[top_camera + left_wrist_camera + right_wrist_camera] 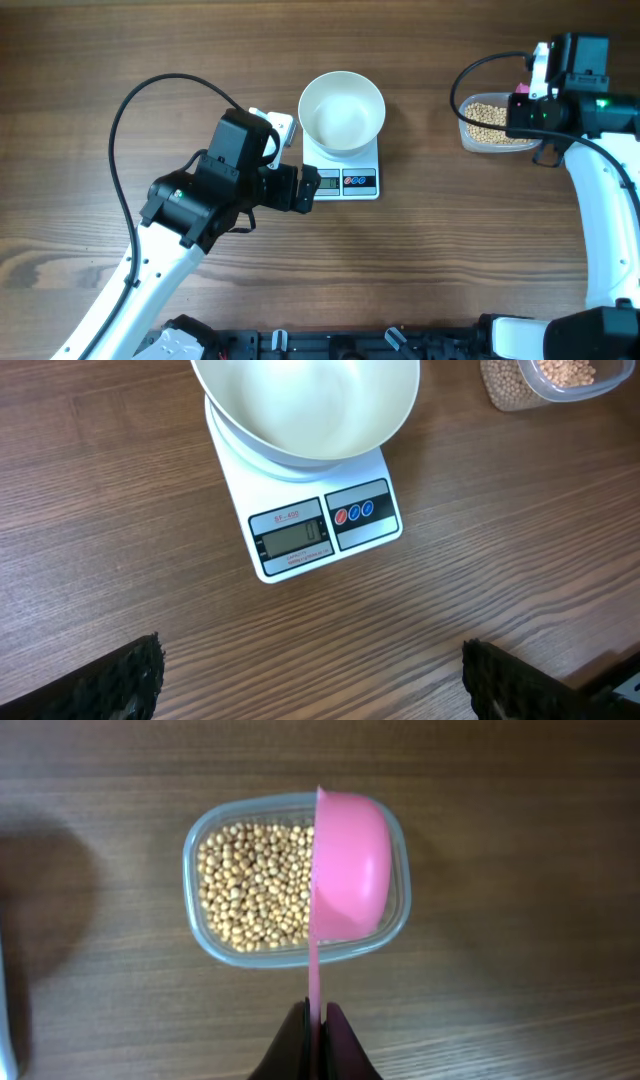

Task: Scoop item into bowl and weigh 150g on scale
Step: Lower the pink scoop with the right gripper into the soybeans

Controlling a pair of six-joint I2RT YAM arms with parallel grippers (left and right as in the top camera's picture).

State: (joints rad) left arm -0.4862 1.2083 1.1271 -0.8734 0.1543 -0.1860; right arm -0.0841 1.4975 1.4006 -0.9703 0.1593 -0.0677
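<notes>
Wooden table [450,250], bowl [342,110] atop scale [360,182]

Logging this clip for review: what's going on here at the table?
The right gripper is shut on the handle of a pink plastic scoop, held over the clear plastic tub of small tan beans. The round white bowl sits empty on the flat white kitchen scale. The left gripper hovers open in front of the scale, holding nothing.

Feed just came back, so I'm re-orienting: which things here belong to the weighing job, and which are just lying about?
Job: beans, clear tub holding them, pink scoop in right gripper, white bowl, scale under it.
Lying about: nothing.
</notes>
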